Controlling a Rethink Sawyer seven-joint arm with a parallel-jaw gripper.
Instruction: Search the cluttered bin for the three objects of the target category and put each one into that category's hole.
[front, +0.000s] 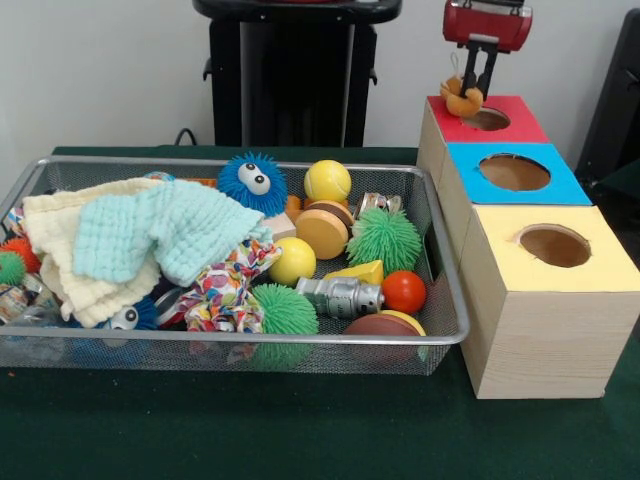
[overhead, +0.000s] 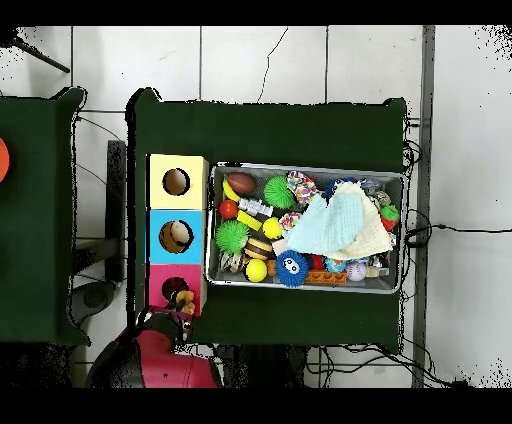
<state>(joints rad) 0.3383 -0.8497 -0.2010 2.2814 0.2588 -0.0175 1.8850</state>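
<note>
The wire-mesh bin (front: 250, 337) stands on the green table, full of toys and cloths; it also shows in the overhead view (overhead: 305, 286). To its right stand three boxes with round holes: red (front: 527, 125), blue (front: 565, 185) and yellow (front: 610, 265). My gripper (front: 470, 88) hangs over the red box's left rim, just beside its hole (front: 487, 119). It is shut on a small orange-yellow toy (front: 462, 101). In the overhead view the gripper (overhead: 184, 304) is at the red box (overhead: 160, 285).
The bin holds a blue fuzzy ball with eyes (front: 252, 182), yellow balls (front: 327, 180), green spiky balls (front: 385, 240), an orange ball (front: 404, 291), a silver metal piece (front: 340, 296) and pale cloths (front: 150, 235). The black pedestal (front: 290, 80) stands behind.
</note>
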